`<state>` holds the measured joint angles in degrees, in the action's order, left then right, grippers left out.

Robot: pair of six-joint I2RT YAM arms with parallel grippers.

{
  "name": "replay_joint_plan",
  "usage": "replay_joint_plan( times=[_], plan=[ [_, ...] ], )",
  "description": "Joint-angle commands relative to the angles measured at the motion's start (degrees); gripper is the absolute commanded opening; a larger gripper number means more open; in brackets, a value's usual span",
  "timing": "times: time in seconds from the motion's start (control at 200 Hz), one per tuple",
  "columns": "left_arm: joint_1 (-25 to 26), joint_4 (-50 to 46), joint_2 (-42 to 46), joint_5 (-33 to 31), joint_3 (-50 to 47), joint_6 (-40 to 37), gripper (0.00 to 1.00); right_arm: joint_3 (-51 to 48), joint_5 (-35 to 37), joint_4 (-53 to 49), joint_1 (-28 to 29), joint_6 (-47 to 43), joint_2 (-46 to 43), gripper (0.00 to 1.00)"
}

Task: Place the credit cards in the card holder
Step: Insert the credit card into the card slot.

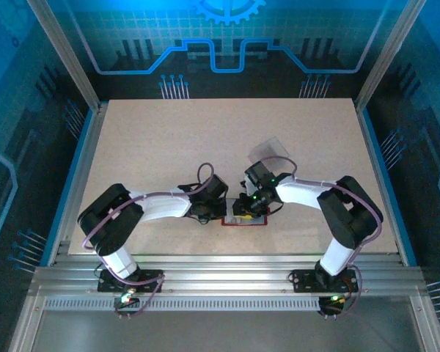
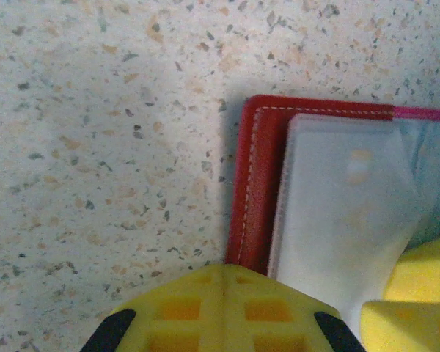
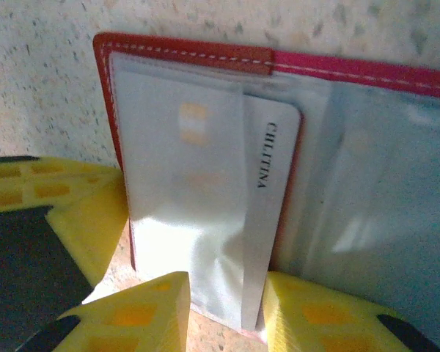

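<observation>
**Card part-way into wallet pocket, clear plastic box or sheet loose on table**

Wallet lies open low centre in the top view, between both wrists.

- Red stitched rim, clear pockets inside.
- In the right wrist view, a pale card printed "CHLITINA" sits in the left pocket. Most of it is under the clear film. Its right strip and lower end are uncovered.
- Pockets at the right of that frame: contents unclear through the glare.
- Clear plastic box or sheet lies on the table, just above the right wrist in the top view and apart from the wallet.

Grippers

- Left gripper: clenched, holding nothing. Its tip is at the middle of the wallet's left edge, seemingly pinning it.
- Right gripper: jaws part-way apart around the card's lower end, not pinching it. Contact with the card is uncertain.

Handling, as judged

- Cards look light, thin, springy and slick. A card flat on the table is probably hard to lift, so take it by a short edge or a raised corner.
- Pocket film looks soft and puckers, so a card corner could snag on it.
- Wallet is light and likely to slide unless pinned.
</observation>
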<state>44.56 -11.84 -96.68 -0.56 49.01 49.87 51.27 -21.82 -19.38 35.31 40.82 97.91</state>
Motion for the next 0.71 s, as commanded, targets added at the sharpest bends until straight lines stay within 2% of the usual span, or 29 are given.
replay_joint_plan(
  times=[0.0,0.14,0.525,0.575,0.7],
  plan=[
    [-1.4,-2.7,0.9,0.6,-3.5,1.7,0.03,3.7,-1.9,1.1,0.9,-2.4,2.2,0.34],
    [-2.1,-3.5,1.3,0.7,-3.4,1.0,0.04,5.7,-1.8,-0.7,0.9,-3.6,2.6,0.35],
    [-2.3,-2.8,0.3,1.1,-3.3,1.0,0.04,8.1,10.8,-13.6,0.5,-8.6,-4.3,0.49],
    [-2.3,-2.7,0.1,1.2,-3.2,0.9,0.04,8.8,11.9,-14.1,0.3,-9.6,-4.1,0.48],
    [-2.3,-2.7,-0.1,1.5,-3.2,0.9,0.04,13.2,16.2,-17.1,0.3,-13.1,-1.0,0.39]
  ],
)
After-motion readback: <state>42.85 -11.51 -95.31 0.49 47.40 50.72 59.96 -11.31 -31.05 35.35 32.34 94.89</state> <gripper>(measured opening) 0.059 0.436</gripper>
